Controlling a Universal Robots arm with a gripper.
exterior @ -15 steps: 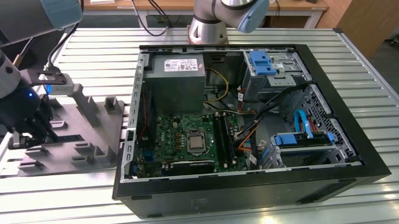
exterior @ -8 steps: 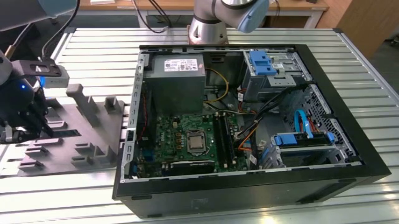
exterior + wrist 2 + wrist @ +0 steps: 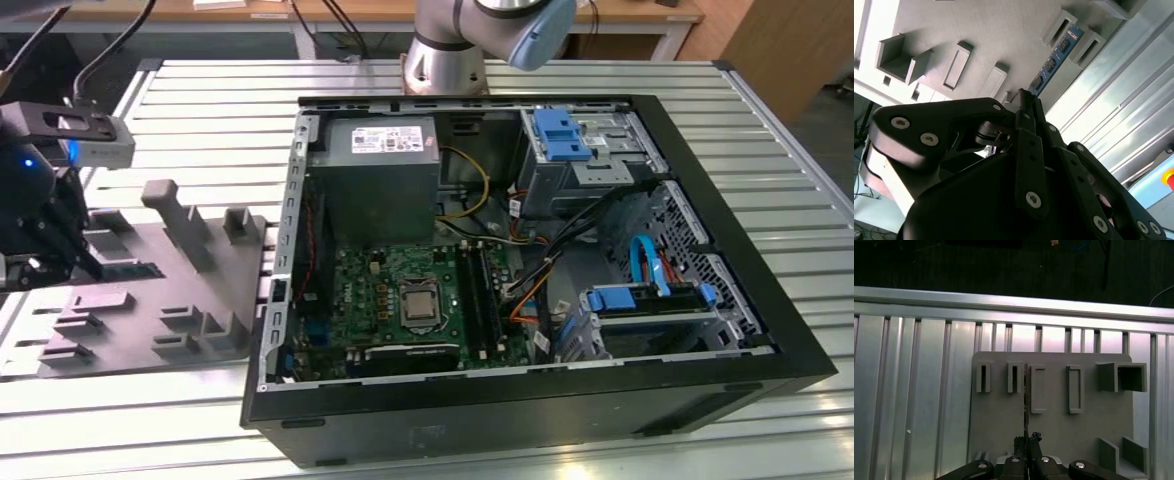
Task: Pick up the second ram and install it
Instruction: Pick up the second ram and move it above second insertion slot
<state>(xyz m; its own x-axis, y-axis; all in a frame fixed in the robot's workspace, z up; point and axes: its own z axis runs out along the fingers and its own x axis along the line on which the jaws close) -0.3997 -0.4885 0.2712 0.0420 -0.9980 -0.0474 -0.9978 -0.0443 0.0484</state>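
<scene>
The second ram (image 3: 1056,55) is a thin blue strip with black chips, held on edge in my gripper above the grey fixture tray (image 3: 979,30). In the first wrist view the ram (image 3: 1025,400) shows edge-on as a dark line running past the tray's slots to my fingertips. My gripper (image 3: 1025,95) has its fingers pressed together on the ram's near end, low over the tray (image 3: 1054,440). In the exterior view the gripper (image 3: 38,262) sits at the tray's (image 3: 174,290) edge, far to the exterior view's left of the open computer case (image 3: 534,400).
Inside the case lie the green motherboard (image 3: 387,290), its black memory slots (image 3: 483,295), a grey power supply (image 3: 380,180) and loose cables. The tray carries several raised grey blocks (image 3: 180,225). Everything rests on a slatted aluminium table (image 3: 227,80).
</scene>
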